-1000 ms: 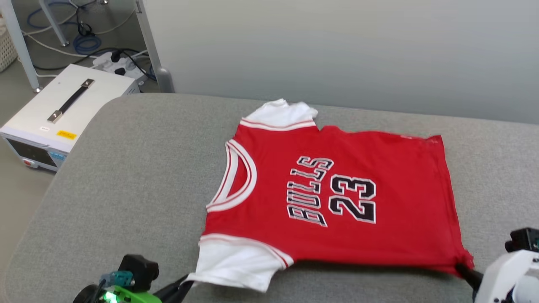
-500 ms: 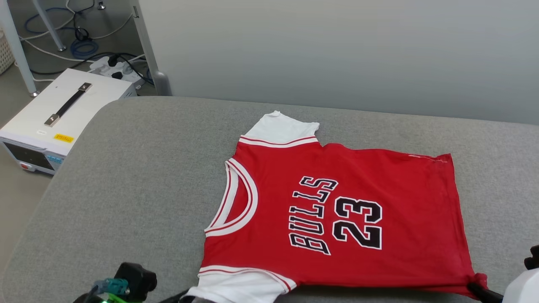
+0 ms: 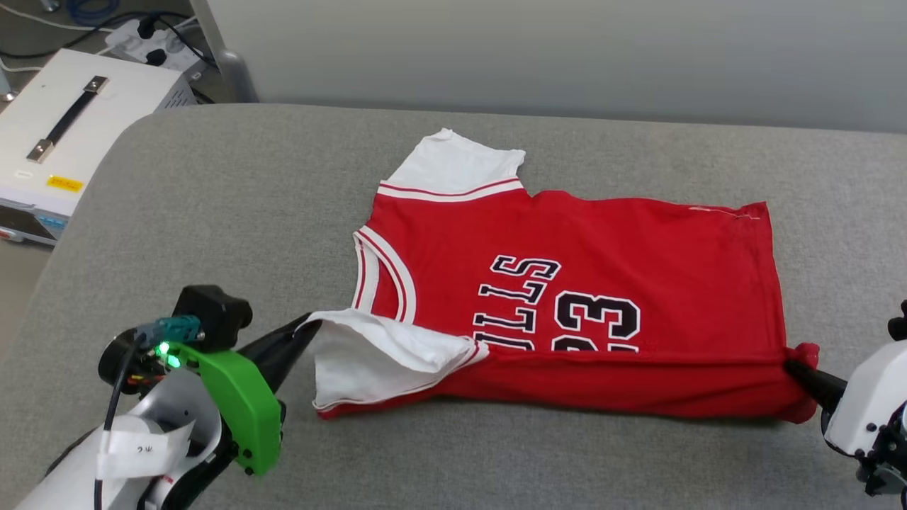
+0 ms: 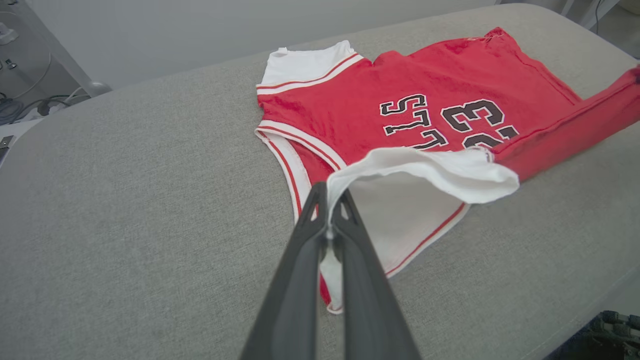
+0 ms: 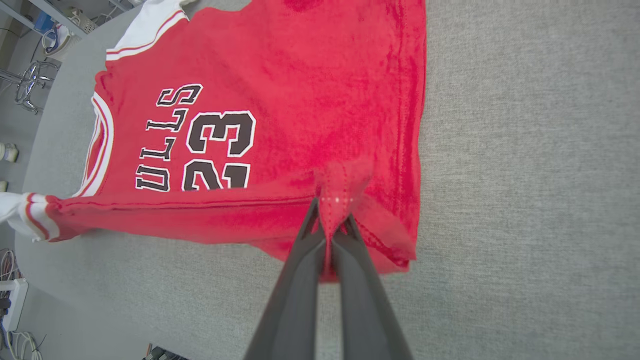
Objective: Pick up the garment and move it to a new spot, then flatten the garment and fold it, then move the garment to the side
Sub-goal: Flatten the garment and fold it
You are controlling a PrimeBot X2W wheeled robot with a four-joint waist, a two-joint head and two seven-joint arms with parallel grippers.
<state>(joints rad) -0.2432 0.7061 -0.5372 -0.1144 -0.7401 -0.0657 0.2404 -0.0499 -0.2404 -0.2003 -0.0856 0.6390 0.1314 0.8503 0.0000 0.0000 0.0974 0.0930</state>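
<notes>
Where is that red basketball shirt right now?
The garment lies on the grey table, centre-right in the head view, its near edge lifted: the left gripper pinches the white sleeve, the right gripper the red hem corner.

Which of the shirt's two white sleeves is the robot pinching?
The near sleeve: the left gripper is shut on its edge, and it curls up over the shirt. The far sleeve lies flat, untouched.

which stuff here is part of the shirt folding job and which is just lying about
In the job: garment; left gripper, jaws shut on its white sleeve; right gripper, jaws shut on its hem corner; grey padded surface.
Lying about: white box; power strip.
</notes>
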